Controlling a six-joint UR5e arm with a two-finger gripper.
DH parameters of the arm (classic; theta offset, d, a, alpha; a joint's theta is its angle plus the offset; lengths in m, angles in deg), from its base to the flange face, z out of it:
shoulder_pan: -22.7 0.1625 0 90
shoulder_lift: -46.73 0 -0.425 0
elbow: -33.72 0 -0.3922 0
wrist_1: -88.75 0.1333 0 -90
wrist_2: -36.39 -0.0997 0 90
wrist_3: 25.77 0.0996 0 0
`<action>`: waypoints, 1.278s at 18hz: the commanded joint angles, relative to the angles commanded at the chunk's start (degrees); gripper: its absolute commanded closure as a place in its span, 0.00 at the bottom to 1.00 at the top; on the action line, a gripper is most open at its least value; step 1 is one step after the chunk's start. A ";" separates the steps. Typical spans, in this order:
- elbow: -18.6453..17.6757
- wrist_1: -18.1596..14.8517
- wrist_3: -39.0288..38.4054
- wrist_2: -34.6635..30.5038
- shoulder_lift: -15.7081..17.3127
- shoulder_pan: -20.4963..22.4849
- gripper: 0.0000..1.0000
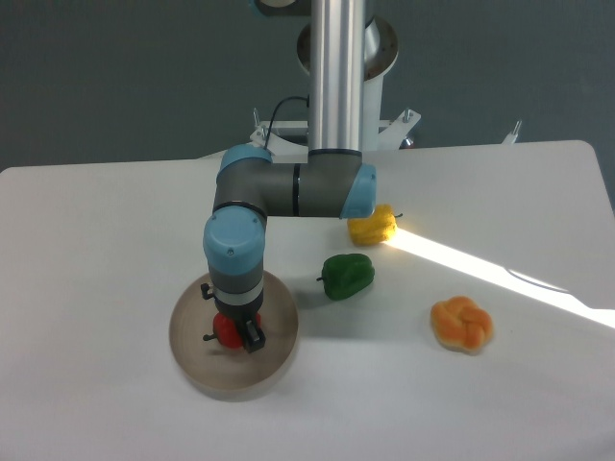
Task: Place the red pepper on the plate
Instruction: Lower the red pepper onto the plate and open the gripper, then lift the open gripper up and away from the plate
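Observation:
The red pepper (pixel 226 331) is a small glossy red shape held over the middle of the round beige-grey plate (pixel 233 336) at the front left of the table. My gripper (pixel 235 332) points straight down above the plate, and its black fingers are shut on the red pepper. The wrist hides the pepper's top. I cannot tell whether the pepper touches the plate surface.
A green pepper (pixel 347 276) lies to the right of the plate. A yellow pepper (pixel 372 226) sits behind it, partly under the arm's blue elbow joint. An orange lobed pepper (pixel 461 324) rests further right, beside a bright sunlit stripe on the white table.

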State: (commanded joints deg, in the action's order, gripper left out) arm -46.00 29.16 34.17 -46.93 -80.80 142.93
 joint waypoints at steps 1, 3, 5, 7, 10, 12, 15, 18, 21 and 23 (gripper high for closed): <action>0.00 0.00 0.00 0.00 -0.09 0.00 0.43; 0.00 0.00 -0.09 0.00 -0.09 0.00 0.42; 0.00 0.00 0.00 -0.09 -0.17 -0.09 0.40; 0.00 0.00 -0.09 -0.09 0.09 0.00 0.00; 0.26 0.00 0.09 0.00 0.44 0.00 0.00; 0.26 0.00 0.09 -0.09 0.79 0.17 0.00; 0.35 -0.09 0.09 -0.09 1.14 0.35 0.00; 0.70 -0.26 0.70 0.00 1.84 0.61 0.00; 0.53 -0.88 2.10 -0.44 3.25 2.19 0.00; 0.78 -3.50 4.91 -0.70 4.30 3.25 0.00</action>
State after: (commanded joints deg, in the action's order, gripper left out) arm -45.21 25.66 39.08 -47.63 -76.49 146.18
